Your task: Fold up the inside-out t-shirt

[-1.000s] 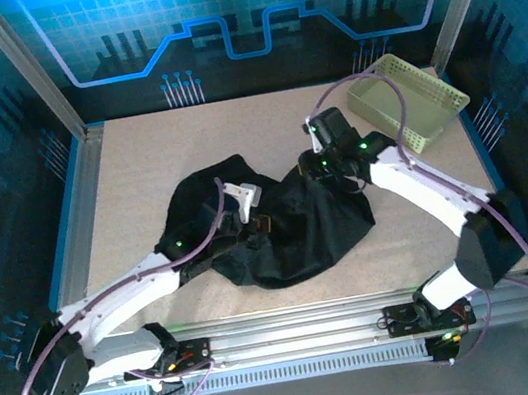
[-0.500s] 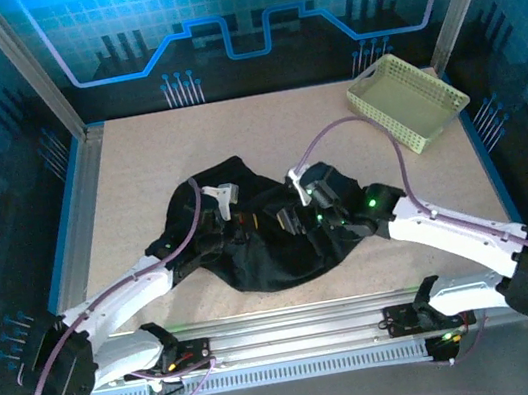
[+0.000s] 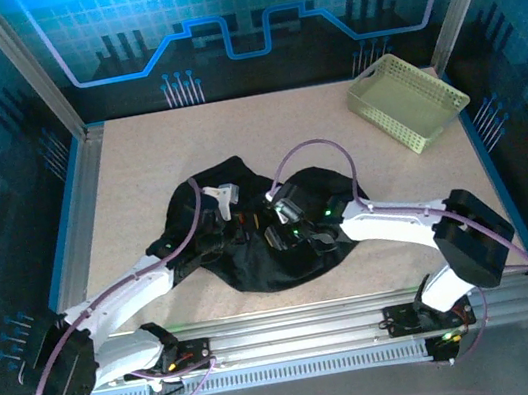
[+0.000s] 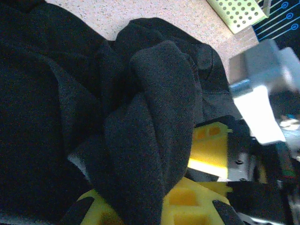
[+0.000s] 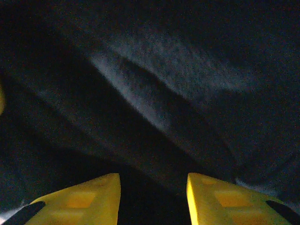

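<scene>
The left arm (image 3: 128, 293) lies low and long from its base at the near left corner, reaching up and inward to the middle of the table (image 3: 137, 168), where the left gripper (image 3: 232, 229) sits in the dark cloth. The right arm (image 3: 400, 220) rises from its base at the near right, bends sharply at the elbow and sends its forearm leftward, so the right gripper (image 3: 280, 233) comes in just beside the left one. The black t-shirt (image 3: 255, 265) lies crumpled in a heap at the table's centre, under and around both grippers and well apart from the pale green basket (image 3: 408, 102) in the far right corner. In the left wrist view the left gripper is clamped on the t-shirt – a thick twisted roll of fabric runs down between its yellow fingers (image 4: 187, 201) and covers most of them. In the right wrist view the right gripper's fingers (image 5: 89, 201) stand apart, close against the cloth, which fills everything beyond them. The gap between those fingers is too dark to read, so whether a fold sits in it I cannot tell. The t-shirt's sleeves, hem and neck cannot be told apart in the bunched black fabric.
</scene>
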Robot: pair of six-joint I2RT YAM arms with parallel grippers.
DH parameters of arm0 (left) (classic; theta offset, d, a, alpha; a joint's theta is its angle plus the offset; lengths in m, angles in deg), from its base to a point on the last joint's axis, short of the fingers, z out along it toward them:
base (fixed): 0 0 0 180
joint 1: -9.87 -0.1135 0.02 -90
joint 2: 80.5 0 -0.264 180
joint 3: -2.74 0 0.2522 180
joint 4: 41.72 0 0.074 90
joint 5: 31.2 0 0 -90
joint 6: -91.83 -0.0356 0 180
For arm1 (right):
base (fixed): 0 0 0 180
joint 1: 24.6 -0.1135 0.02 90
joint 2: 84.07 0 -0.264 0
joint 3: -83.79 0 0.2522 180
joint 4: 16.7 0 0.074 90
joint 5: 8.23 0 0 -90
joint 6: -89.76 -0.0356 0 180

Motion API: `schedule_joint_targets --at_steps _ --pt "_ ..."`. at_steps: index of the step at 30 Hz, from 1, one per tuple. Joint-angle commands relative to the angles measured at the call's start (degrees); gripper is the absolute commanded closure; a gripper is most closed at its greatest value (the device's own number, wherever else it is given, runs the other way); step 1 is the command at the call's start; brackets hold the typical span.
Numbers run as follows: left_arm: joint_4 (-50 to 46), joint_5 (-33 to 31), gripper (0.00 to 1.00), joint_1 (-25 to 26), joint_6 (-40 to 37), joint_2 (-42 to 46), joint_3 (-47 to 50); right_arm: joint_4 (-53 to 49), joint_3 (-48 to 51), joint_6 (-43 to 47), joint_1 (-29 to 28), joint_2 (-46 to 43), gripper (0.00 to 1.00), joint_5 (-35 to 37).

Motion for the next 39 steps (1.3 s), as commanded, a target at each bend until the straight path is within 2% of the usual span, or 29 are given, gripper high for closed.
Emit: schedule_joint_targets --at_steps 1,6,8,13,16,19,22,24,25,28,31,34,39 --pt "0.5 0.6 1.0 -0.5 0.3 2.0 0.5 2.1 -2.5 1.4 -0.5 2.3 0.58 2.3" --pt "0.0 0.2 1.0 -0.6 0.0 2.9 0.4 2.7 -4.1 1.7 -0.6 5.6 0.66 3.2" --pt "-0.4 -0.2 1.0 -0.6 -0.3 2.9 0.1 1.8 -4.8 2.0 -0.7 5.2 0.79 4.1" --pt "-6.2 -6.3 1.0 -1.3 -2.3 0.6 -2.9 -4.8 -5.9 4.1 -1.7 -1.9 0.99 6.0" --pt "-9.3 -8.1 1.0 -3.7 -2.9 -2.6 -5.0 -8.9 -5.4 4.9 -1.7 -9.1 1.0 6.3" --pt "-10.9 -9.6 0.86 -5.1 -3.9 -6.0 -7.2 -11.8 -5.4 4.1 -0.2 -15.3 1.0 3.3" --pt "-17.3 -14.1 0.64 -5.1 -5.0 -10.0 -12.3 -13.0 -6.2 2.0 2.2 -17.9 1.0 -2.7" --pt "-22.0 -16.7 0.58 -4.8 -5.7 -11.7 -15.4 -12.8 -6.9 0.3 3.3 -18.2 1.0 -5.9" --pt "-23.7 -18.4 0.53 -3.9 -6.3 -11.3 -16.1 -12.5 -7.4 -0.6 3.5 -18.2 1.0 -6.6" --pt "-23.3 -27.5 0.3 3.3 -8.5 -4.6 -14.0 -12.3 -9.2 -2.2 3.9 -17.4 1.0 -7.4" --pt "-18.7 -27.7 0.24 7.2 -6.4 4.4 -8.4 -10.8 -9.6 -2.5 4.2 -17.0 1.0 -8.7" --pt "-9.4 -21.0 0.18 7.7 -3.2 11.9 -0.3 -9.3 -9.6 -2.6 4.3 -17.4 1.0 -10.1" --pt "-2.2 -16.7 0.15 9.0 -0.9 13.1 4.1 -8.6 -9.8 -2.1 4.0 -18.0 1.0 -11.2"
